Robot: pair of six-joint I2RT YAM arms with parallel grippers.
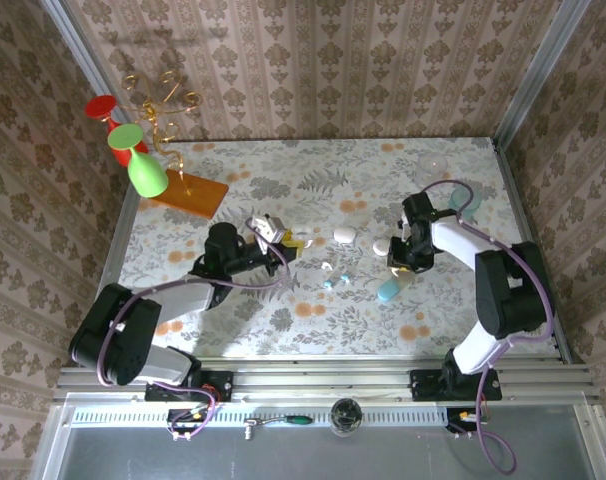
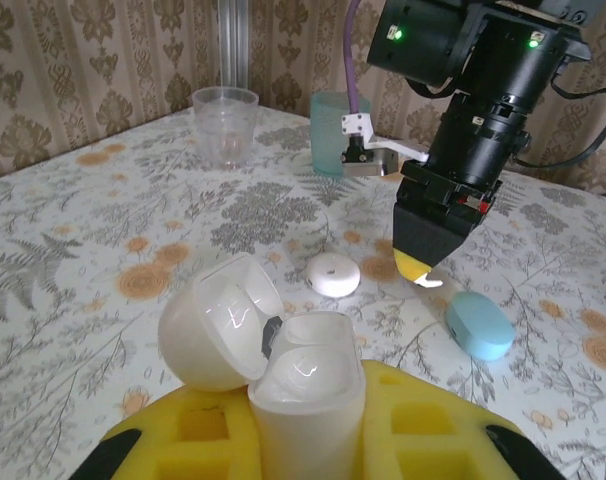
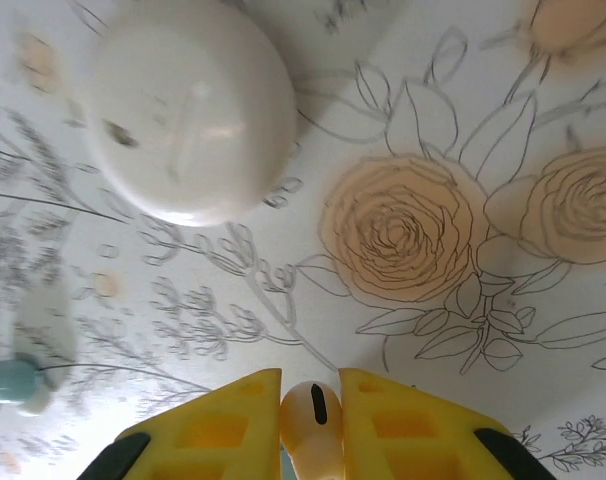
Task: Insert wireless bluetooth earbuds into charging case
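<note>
Charging case [image 2: 308, 385], lid open, clamped in left gripper [image 2: 308, 440]; right gripper [image 3: 311, 395] pinches earbud [image 3: 313, 430] just right of disc [image 3: 188, 105].

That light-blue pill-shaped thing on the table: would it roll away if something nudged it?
The light-blue capsule looks flattened and lies on its broad side, so it would probably slide or spin rather than roll. Its smooth, rounded shell may be slippery to pinch.
</note>
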